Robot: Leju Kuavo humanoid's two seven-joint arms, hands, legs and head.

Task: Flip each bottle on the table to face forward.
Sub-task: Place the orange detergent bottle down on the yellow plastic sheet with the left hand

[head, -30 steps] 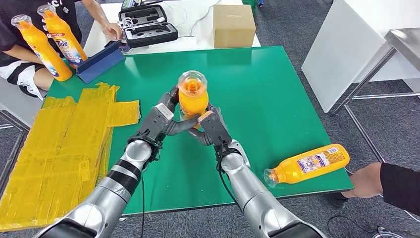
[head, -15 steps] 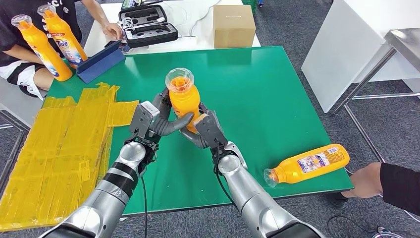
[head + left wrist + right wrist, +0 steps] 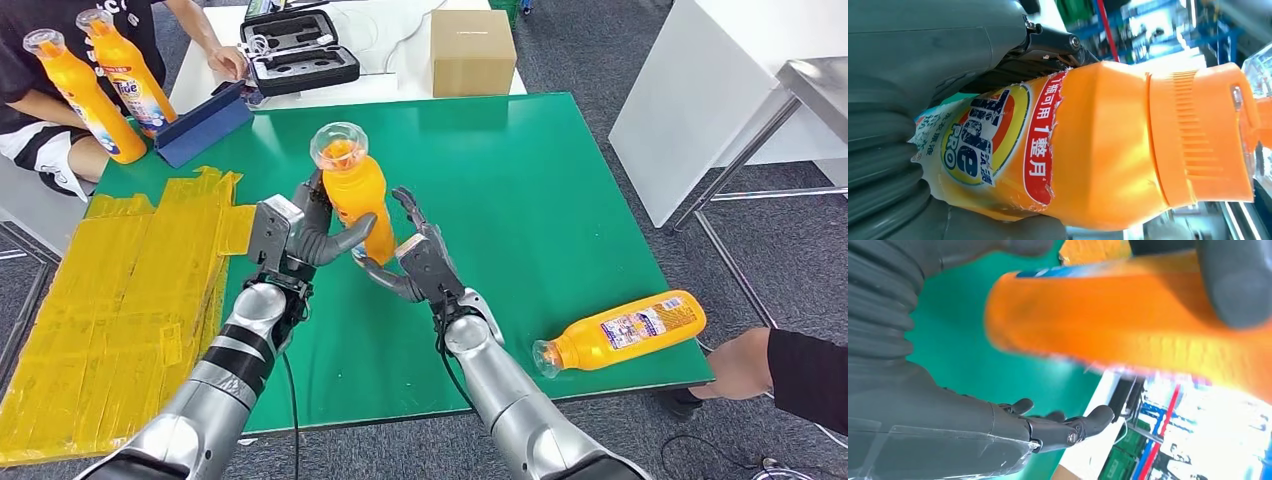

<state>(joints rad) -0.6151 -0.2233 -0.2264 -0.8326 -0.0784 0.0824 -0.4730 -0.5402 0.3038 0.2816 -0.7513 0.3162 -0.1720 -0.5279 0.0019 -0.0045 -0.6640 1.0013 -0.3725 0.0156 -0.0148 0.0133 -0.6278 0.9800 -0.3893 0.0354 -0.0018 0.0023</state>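
While two upright orange detergent bottles with clear caps (image 3: 92,85) stand on the table in front of a seated person in dark clothing (image 3: 35,95) at the far left, a sheet of crinkled yellow tape strips (image 3: 120,300) covers the left part of the green table (image 3: 560,190). Beside the person lies a flat blue case (image 3: 203,123), and behind it an open black tool case (image 3: 298,50) rests on a white table (image 3: 400,60) next to a brown cardboard box (image 3: 472,50).

Near the table's middle, the left hand (image 3: 300,235) grips an orange plastic detergent bottle with a clear domed cap (image 3: 352,190), thumb wrapped across its front, holding it upright and raised off the green surface. In the left wrist view its torn Tide label (image 3: 983,145) shows against the palm. Just beside it, the right hand (image 3: 415,260) is empty, fingers spread apart and off the bottle.

Farther right, a second orange bottle with a white label (image 3: 620,330) lies on its side near the table's front right corner, cap pointing left. A person's bare knee below dark shorts (image 3: 745,365) is close by it at the edge.
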